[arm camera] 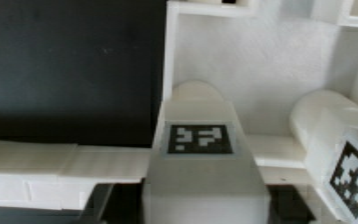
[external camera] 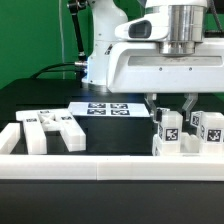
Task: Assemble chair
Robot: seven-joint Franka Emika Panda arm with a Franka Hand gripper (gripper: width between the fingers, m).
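Small, white, blocky chair parts in plastic, each tagged with black-and-white squares, the two upright ones standing on one shared white base. Toward the exterior view's left, a low cluster [external camera: 52,130] lying flat, tags facing up, with short bars jutting out side by side; unclear whether one part or several. Well apart from it, toward the exterior view's right, a first upright block [external camera: 168,133] [arm camera: 202,150] standing on end, round-topped, with a square tag on its face. Just beside that, farther right, a second upright block [external camera: 210,131] [arm camera: 336,125] of the same shape, also tagged, separated by a narrow gap.
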